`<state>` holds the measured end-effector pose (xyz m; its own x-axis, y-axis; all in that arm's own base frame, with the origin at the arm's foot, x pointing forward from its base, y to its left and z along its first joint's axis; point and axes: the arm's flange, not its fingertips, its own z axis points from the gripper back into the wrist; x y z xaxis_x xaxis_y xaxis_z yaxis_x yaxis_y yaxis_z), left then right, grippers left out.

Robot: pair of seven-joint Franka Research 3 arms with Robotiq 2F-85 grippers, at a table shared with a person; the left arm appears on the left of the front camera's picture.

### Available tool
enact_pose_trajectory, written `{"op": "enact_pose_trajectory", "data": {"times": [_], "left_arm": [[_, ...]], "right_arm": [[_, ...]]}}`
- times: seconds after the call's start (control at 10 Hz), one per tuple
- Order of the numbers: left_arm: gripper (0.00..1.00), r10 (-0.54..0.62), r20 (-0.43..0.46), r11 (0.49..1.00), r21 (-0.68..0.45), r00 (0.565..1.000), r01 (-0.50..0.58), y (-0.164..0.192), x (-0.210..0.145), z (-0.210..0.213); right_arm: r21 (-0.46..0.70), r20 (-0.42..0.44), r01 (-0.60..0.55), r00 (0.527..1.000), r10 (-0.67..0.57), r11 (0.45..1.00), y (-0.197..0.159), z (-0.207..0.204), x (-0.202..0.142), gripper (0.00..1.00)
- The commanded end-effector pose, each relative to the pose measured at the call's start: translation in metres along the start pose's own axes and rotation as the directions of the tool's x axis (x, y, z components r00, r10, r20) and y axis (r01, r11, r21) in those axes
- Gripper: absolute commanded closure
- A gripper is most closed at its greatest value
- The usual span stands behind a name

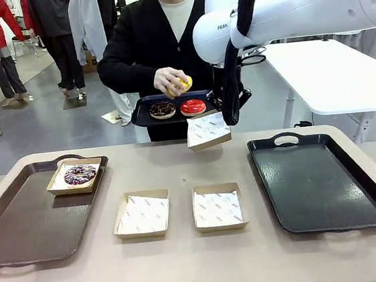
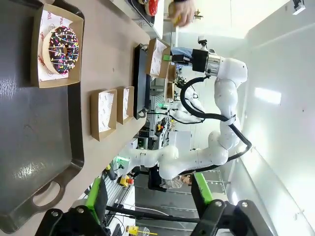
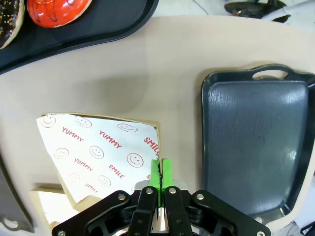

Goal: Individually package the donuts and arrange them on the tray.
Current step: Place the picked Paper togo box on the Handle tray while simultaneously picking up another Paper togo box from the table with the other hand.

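Note:
A person's hand holds the yellow donut [image 1: 183,83] above a small black tray [image 1: 141,113] that carries the chocolate donut [image 1: 162,108] and the red donut [image 1: 193,106]. The sprinkled donut [image 1: 80,174] sits in a paper-lined box on the brown tray [image 1: 22,229] at the left. My right gripper [image 3: 160,171] is shut on the edge of a paper-lined box [image 3: 98,147], holding it tilted in the air below the person's tray [image 1: 207,131]. In the left wrist view my left gripper [image 2: 150,194] is open with nothing between its fingers, off to the side of the brown tray.
Two empty paper-lined boxes [image 1: 142,214] [image 1: 218,208] stand side by side at the table's middle. A bare black tray [image 1: 320,181] lies at the right. A white table stands beyond the right side.

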<state>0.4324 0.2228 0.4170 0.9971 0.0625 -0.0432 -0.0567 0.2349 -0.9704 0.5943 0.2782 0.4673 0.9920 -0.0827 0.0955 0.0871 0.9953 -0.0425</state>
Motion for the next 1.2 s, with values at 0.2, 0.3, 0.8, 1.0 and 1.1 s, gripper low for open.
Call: {"op": "enact_pose_trajectory", "data": {"times": [0.2, 0.3, 0.8, 1.0, 1.1], "left_arm": [[0.10, -0.002, 0.001, 1.000, 0.006, 1.000, 0.002, -0.0024, -0.0037, -0.0006], [0.10, -0.002, 0.001, 1.000, 0.006, 1.000, 0.002, -0.0024, -0.0037, -0.0006], [0.10, -0.002, 0.001, 1.000, 0.006, 1.000, 0.002, -0.0024, -0.0037, -0.0006], [0.10, -0.002, 0.001, 1.000, 0.006, 1.000, 0.002, -0.0024, -0.0037, -0.0006], [0.10, -0.002, 0.001, 1.000, 0.006, 1.000, 0.002, -0.0024, -0.0037, -0.0006]], "right_arm": [[0.002, 0.005, 0.002, 1.000, -0.002, 1.000, -0.0020, 0.0003, -0.0004, 1.00], [0.002, 0.005, 0.002, 1.000, -0.002, 1.000, -0.0020, 0.0003, -0.0004, 1.00], [0.002, 0.005, 0.002, 1.000, -0.002, 1.000, -0.0020, 0.0003, -0.0004, 1.00], [0.002, 0.005, 0.002, 1.000, -0.002, 1.000, -0.0020, 0.0003, -0.0004, 1.00], [0.002, 0.005, 0.002, 1.000, -0.002, 1.000, -0.0020, 0.0003, -0.0004, 1.00]]}}
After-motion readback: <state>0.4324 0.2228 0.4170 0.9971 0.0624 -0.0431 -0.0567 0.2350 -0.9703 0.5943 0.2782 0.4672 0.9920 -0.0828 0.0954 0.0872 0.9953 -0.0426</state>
